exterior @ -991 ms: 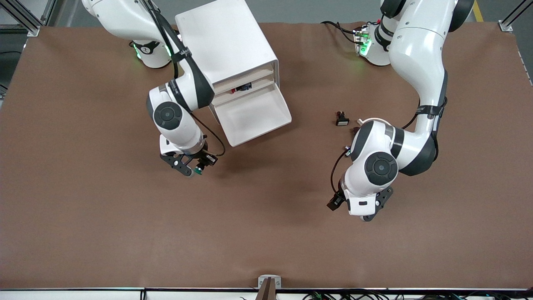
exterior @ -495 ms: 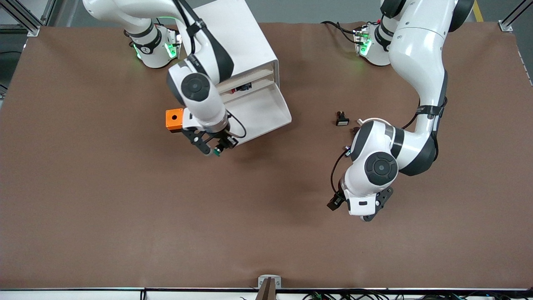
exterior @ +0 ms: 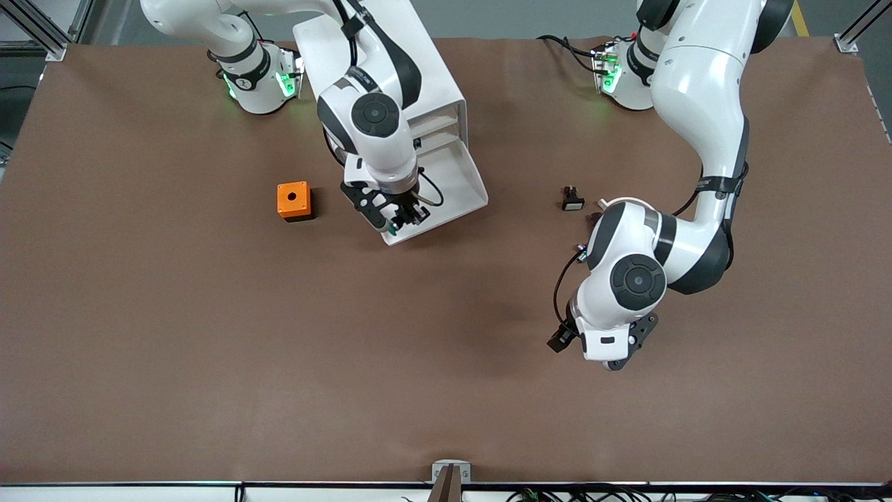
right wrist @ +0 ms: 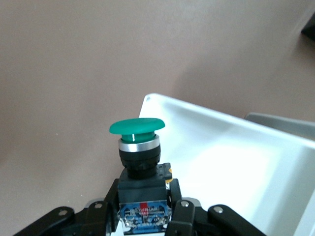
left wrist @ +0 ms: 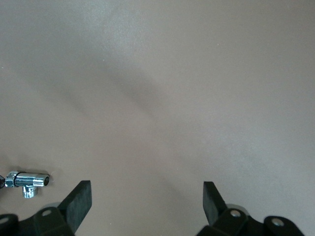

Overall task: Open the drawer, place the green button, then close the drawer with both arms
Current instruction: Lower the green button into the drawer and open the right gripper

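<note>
The right arm (exterior: 369, 118) covers much of the cabinet (exterior: 425, 77) and part of the pulled-out drawer (exterior: 460, 188), so the upper drawer fronts are mostly hidden in the front view. A small dark item (exterior: 416, 144) inside an upper slot is too small to identify. In the right wrist view, the button (right wrist: 136, 147) is cut off at its lower body by the picture's edge, and the drawer's (right wrist: 236, 162) full extent runs out of the picture. In the left wrist view, only the fingertips (left wrist: 78, 201) of the left gripper (left wrist: 147, 204) show. A metal fitting (left wrist: 27, 181) sits partly cut off at the edge. The black-and-white part (exterior: 573, 200) on the table (exterior: 174, 348) is too small to make out in detail.
</note>
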Robot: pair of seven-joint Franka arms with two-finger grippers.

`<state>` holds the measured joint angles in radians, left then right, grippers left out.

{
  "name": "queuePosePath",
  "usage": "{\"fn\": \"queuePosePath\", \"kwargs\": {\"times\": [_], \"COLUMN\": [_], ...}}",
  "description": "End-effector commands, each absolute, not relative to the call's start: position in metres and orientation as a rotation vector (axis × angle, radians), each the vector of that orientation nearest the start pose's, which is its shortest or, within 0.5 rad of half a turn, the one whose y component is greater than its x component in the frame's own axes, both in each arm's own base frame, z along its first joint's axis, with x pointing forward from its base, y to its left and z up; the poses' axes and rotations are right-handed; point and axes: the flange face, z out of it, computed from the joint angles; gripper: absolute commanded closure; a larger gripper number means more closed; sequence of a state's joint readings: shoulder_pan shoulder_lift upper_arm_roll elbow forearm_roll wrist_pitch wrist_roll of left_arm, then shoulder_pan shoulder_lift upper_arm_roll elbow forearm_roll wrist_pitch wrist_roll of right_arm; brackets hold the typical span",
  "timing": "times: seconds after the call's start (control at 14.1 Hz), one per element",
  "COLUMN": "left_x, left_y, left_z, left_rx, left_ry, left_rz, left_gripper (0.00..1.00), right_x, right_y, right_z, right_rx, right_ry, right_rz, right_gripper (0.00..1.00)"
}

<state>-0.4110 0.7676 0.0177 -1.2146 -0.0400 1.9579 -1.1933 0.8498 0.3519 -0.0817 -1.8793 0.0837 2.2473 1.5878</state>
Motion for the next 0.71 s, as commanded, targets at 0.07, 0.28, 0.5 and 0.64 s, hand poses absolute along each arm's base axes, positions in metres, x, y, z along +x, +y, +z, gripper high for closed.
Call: {"fn": "queuePosePath", "kwargs": {"times": [0.07, 0.28, 0.5, 0.64], "left_x": [0.685, 0.685, 0.685, 0.685], "left_y": [-0.289, -0.289, -0.290, -0.290], "left_z": [0.323, 0.323, 0.323, 0.323], "left_rx": [-2.871, -2.871, -2.872, -2.872], "left_ry": [-1.239, -1.239, -1.237, -1.237], "left_rz": [0.052, 0.052, 0.052, 0.052], "left_gripper": [0.01, 0.01, 0.01, 0.01], "right_x": [0.438, 0.429, 0.424, 0.423], "right_y": [0.450, 0.459, 0.466, 0.471], "right_z": [0.325, 0.317, 0.312, 0.304], "right_rx": [-2.806, -2.808, -2.799, -2.783], "right_ry": [1.354, 1.374, 1.363, 1.380], "right_rz": [0.056, 0.059, 0.050, 0.042], "right_gripper": [1.00, 1.00, 1.00, 1.00]}}
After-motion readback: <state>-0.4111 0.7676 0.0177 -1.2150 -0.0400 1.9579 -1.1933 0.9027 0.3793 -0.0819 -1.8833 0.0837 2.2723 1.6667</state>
